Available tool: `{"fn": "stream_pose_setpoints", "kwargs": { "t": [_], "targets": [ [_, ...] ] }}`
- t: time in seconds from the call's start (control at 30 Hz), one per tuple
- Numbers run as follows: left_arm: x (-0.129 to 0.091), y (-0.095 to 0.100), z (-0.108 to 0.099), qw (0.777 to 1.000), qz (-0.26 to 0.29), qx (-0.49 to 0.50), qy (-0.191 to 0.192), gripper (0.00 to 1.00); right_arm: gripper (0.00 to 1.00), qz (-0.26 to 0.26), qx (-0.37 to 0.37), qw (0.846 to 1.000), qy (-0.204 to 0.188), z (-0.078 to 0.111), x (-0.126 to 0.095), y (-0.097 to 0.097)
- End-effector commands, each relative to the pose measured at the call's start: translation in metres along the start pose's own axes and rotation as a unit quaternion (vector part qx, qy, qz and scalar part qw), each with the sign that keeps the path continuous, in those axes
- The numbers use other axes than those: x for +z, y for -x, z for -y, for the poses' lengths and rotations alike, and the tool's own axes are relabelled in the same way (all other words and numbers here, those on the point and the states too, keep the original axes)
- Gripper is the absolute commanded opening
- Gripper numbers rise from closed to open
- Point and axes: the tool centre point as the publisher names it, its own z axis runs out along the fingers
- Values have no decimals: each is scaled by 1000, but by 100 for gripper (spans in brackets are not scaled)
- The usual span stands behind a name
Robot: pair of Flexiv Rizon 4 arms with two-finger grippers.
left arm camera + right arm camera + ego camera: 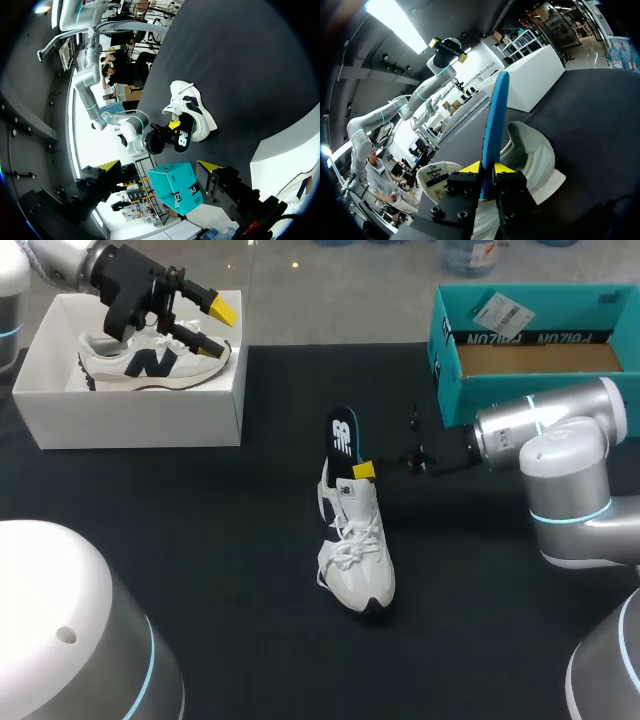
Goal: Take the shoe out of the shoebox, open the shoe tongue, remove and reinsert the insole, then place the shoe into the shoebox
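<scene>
One white sneaker [358, 555] sits on the worktop [200, 570] just under my right tool [364, 471], which is clenched on the blue insole [341, 433] standing up out of its heel, while my left tool [218, 328] hangs released well apart, above a second sneaker [150, 362] in the white shoebox [140, 422].
</scene>
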Motion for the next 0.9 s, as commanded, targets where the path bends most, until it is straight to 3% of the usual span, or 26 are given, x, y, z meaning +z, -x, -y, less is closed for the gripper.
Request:
{"fn": "stream_pose_setpoints", "kwargs": {
  "t": [0.03, 0.23, 0.4, 0.47, 0.5, 0.53, 0.9],
  "targets": [
    [0, 0, 0, 1000, -1, 0, -1, 100, 34, 10, -15, 1000, 1, -17, -4, -3],
    [0, 0, 0, 1000, -1, 0, -1, 100, 24, 8, -29, 1000, 3, -34, -6, 4],
    [0, 0, 0, 1000, -1, 0, -1, 100, 19, 6, -33, 999, -1, -37, -4, 9],
    [0, 0, 0, 1000, -1, 0, -1, 100, 9, 5, -32, 999, -2, -36, -3, 11],
    [0, 0, 0, 1000, -1, 0, -1, 100, 2, 7, -29, 1000, -5, -36, -2, 12],
    [0, 0, 0, 1000, -1, 0, -1, 100, 0, 10, -25, 1000, -8, -35, -2, 12],
    [0, 0, 0, 1000, -1, 0, -1, 100, 0, 20, 19, 999, -23, -2, 3, 8]
  ]
}}
